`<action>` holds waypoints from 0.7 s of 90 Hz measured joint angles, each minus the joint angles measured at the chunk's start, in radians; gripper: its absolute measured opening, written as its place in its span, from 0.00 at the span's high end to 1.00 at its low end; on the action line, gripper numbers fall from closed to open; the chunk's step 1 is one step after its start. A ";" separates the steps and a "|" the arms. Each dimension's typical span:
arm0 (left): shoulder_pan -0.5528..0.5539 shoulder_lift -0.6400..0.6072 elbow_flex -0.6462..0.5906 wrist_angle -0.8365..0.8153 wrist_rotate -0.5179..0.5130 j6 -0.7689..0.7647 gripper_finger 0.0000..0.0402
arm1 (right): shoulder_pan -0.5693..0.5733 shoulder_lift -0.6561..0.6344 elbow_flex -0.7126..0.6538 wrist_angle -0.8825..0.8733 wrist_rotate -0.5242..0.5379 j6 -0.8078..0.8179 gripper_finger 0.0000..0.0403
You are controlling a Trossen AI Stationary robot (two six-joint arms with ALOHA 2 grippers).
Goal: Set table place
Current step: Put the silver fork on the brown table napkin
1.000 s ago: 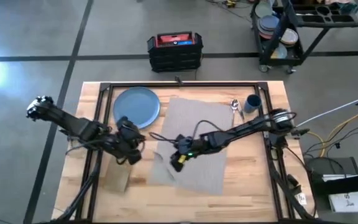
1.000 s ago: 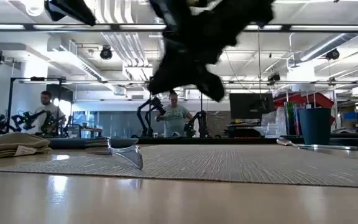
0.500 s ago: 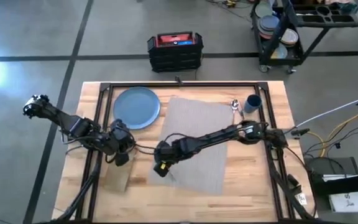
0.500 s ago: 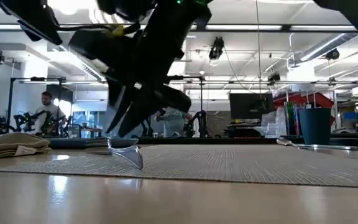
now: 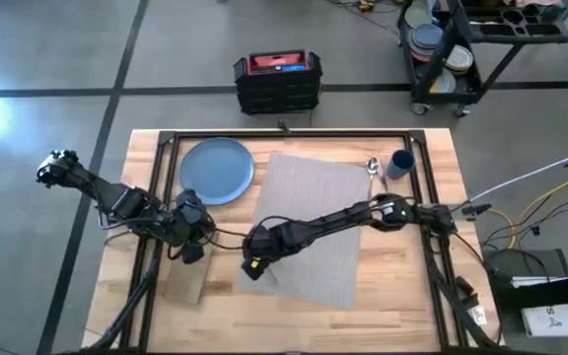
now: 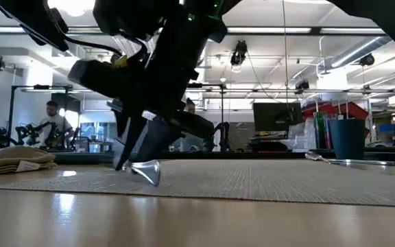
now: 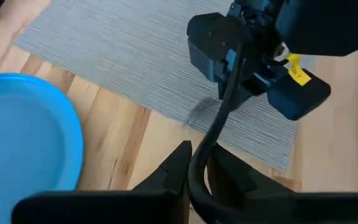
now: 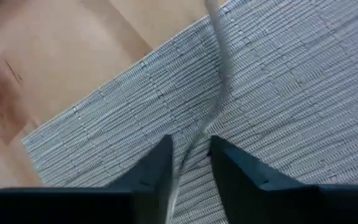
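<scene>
A grey placemat [image 5: 309,232] lies mid-table, with a blue plate [image 5: 217,170] at its far left, and a silver spoon [image 5: 373,168] and dark-blue cup [image 5: 399,163] at its far right. A tan napkin [image 5: 183,284] lies near left. A thin silver utensil [image 8: 219,74], fork or knife I cannot tell, rests on the mat's near left part, one end curling up [image 6: 147,171]. My right gripper [image 8: 189,146] is low over it, slightly open, one finger on either side of its shaft with mat showing in the gaps. My left gripper [image 5: 190,244] hovers shut beside the napkin.
A black frame [image 5: 294,135] rims the table. Behind the table, on the floor, stand a black and red case [image 5: 277,81] and a black cart [image 5: 461,44] of stacked dishes. People stand in the room beyond [image 6: 50,123]. Bare wood lies near right of the mat [image 5: 392,276].
My right gripper has swung from the mat's middle toward the mat's near left corner and come down over the silver utensil. My left gripper has drawn back a little toward the table's left edge. The utensil has stayed on the mat.
</scene>
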 joint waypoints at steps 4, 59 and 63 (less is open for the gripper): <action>0.000 0.000 0.000 -0.001 0.000 0.003 0.92 | 0.000 0.000 -0.001 0.000 0.002 -0.001 0.95; 0.000 0.003 0.000 -0.004 0.105 0.019 0.92 | -0.050 -0.057 0.041 0.188 -0.173 -0.028 1.00; -0.001 0.003 0.000 -0.006 0.138 0.019 0.92 | -0.057 -0.045 0.027 0.204 -0.226 -0.015 1.00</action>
